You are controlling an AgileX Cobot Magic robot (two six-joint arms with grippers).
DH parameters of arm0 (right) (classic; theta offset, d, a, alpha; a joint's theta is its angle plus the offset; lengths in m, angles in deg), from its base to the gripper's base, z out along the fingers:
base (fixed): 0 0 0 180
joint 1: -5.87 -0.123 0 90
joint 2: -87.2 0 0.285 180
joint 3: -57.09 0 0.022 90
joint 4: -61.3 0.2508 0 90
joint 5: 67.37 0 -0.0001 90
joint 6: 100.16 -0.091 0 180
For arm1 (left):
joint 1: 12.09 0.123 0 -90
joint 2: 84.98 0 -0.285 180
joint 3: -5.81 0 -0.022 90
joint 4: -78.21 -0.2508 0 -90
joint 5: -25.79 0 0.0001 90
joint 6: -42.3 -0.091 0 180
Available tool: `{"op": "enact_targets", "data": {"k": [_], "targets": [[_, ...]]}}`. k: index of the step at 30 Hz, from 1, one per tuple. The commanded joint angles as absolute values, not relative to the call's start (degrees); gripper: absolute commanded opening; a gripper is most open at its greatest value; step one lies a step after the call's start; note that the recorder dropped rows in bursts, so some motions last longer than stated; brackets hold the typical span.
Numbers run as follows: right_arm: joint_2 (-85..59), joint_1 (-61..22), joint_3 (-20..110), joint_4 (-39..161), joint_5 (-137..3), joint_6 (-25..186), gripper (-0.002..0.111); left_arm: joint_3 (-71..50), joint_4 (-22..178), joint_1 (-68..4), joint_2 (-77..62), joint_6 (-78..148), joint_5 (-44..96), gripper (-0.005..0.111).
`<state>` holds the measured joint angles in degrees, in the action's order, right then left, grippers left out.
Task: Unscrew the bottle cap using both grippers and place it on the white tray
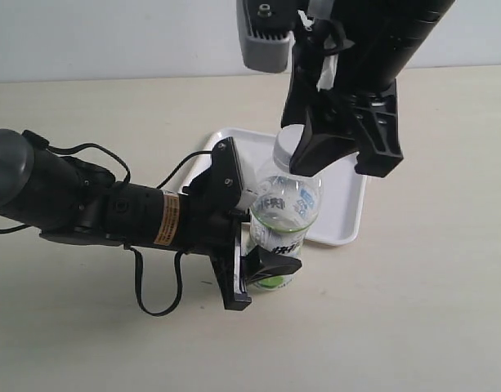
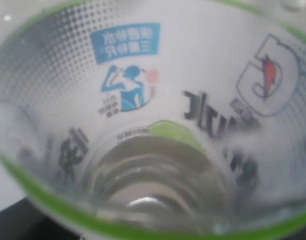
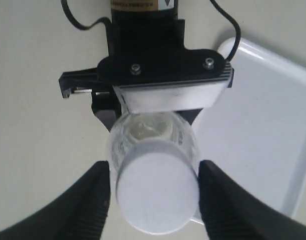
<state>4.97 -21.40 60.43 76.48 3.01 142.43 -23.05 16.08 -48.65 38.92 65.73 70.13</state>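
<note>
The clear bottle (image 1: 287, 208) stands upright on the table, its white-and-green label (image 2: 157, 100) filling the left wrist view. My left gripper (image 1: 266, 263) is shut on the bottle's lower body from the left side; its jaws are hidden in the left wrist view. The white bottle cap (image 1: 283, 145) sits on the neck. My right gripper (image 1: 317, 155) comes down from above. In the right wrist view its black fingers (image 3: 88, 200) stand on either side of the bottle cap (image 3: 156, 192), right gripper (image 3: 154, 175) half open around it. The white tray (image 1: 348, 196) lies just behind the bottle.
The left arm (image 1: 87, 204), with a yellow label band and looping black cables (image 1: 152, 302), stretches across the table from the left. In the right wrist view the white tray (image 3: 262, 115) lies beside the bottle, with bare beige tabletop (image 3: 38, 130) on the other side.
</note>
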Motion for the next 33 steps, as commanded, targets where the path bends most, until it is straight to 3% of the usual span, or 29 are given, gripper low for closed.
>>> {"op": "enact_targets", "data": {"k": [1,17,33], "targets": [[3.9,-21.5,60.3,79.3,2.6,136.9,0.067,-23.1,17.2,-48.8,38.0,66.5,70.8,0.0],[1.2,-21.5,60.3,73.0,0.2,83.1,0.069,-23.1,17.2,-48.8,38.0,66.5,70.8,0.0],[5.2,-21.5,60.3,74.2,0.8,82.2,0.065,-23.1,17.2,-48.8,38.0,66.6,70.8,0.0]]}}
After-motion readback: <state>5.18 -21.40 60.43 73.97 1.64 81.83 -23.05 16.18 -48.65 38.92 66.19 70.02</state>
